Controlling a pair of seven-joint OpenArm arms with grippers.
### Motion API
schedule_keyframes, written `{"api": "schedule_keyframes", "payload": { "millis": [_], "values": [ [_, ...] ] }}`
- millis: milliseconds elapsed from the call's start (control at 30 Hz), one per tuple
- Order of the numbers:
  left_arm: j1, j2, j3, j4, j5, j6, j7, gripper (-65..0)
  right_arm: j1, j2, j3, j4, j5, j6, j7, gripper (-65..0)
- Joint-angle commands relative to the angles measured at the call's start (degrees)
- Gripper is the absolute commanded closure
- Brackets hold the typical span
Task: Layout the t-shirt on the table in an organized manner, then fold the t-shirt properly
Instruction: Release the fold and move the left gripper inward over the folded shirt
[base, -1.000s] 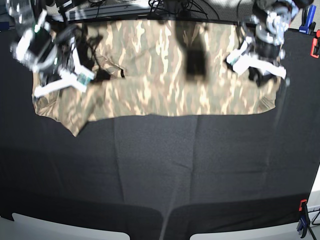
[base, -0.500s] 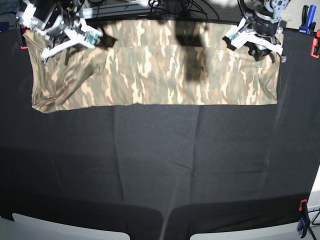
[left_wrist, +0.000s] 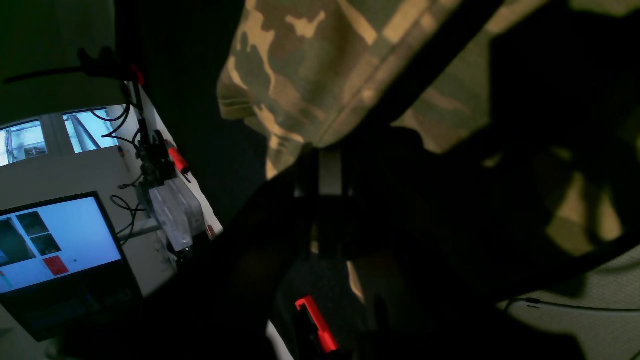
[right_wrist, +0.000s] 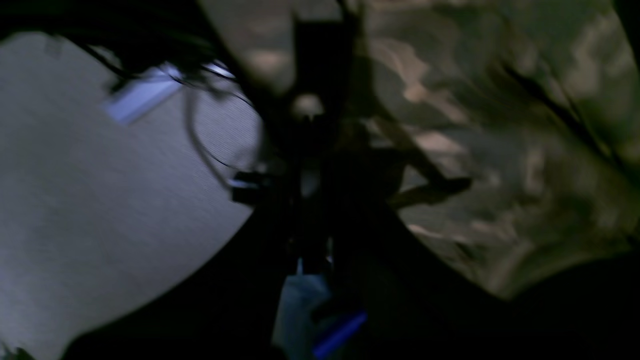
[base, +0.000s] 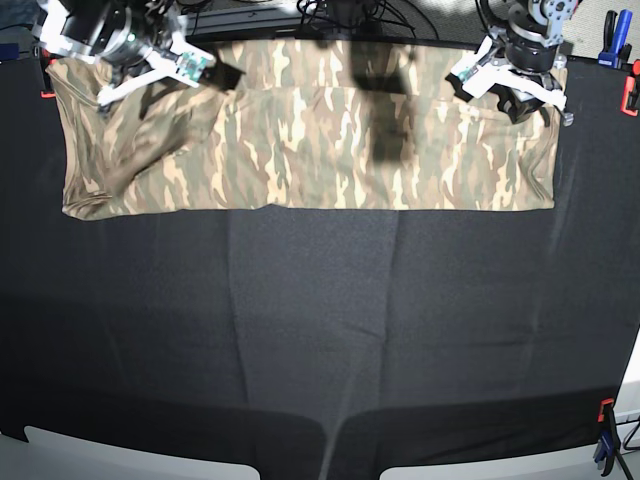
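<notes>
Two grippers, right gripper (base: 205, 72) and left gripper (base: 462, 82), are clamped shut on the t-shirt (base: 310, 150), which lies stretched along the table's (base: 320, 330) far edge, likely pinching its corners to pull it flat for folding

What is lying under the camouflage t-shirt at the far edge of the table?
Under the t-shirt only the table's black cloth shows, running out from its near hem. The shirt looks doubled over; whatever lies between or beneath its layers is covered and cannot be seen.
</notes>
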Motion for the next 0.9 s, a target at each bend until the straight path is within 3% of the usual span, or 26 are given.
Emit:
{"api": "schedule_keyframes", "payload": {
  "millis": [0, 400, 633, 700, 767, 833, 867],
  "values": [
    [0.02, -0.63, -0.28, 0.98, 1.16, 0.9, -0.07, 0.0, -0.24, 0.61, 0.28, 0.96, 1.25, -0.5, 0.2, 0.0],
    [0.02, -0.63, -0.28, 0.98, 1.16, 0.9, -0.07, 0.0, -0.68, 0.61, 0.28, 0.96, 12.35, -0.57, 0.15, 0.0],
    [0.0, -0.63, -0.28, 0.98, 1.18, 0.9, -0.09, 0.0, -0.66, 0.61, 0.28, 0.96, 11.5, -0.33, 0.15, 0.0],
    [0.0, -0.63, -0.28, 0.98, 1.18, 0.9, -0.13, 0.0, -0.66, 0.63, 0.28, 0.96, 9.42, -0.09, 0.17, -13.3],
    [0.0, -0.63, -0.28, 0.98, 1.18, 0.9, -0.28, 0.0, -0.63, 0.63, 0.28, 0.96, 6.36, -0.11, 0.17, -22.1],
    [0.0, -0.61, -0.28, 0.98, 1.16, 0.9, -0.35, 0.0, -0.66, 0.63, 0.28, 0.96, 2.75, 0.79, -0.04, -22.5],
    [0.0, -0.63, -0.28, 0.98, 1.18, 0.9, -0.5, 0.0, -0.63, 0.63, 0.28, 0.96, 1.57, 3.21, -0.17, -22.5]
  ]
}}
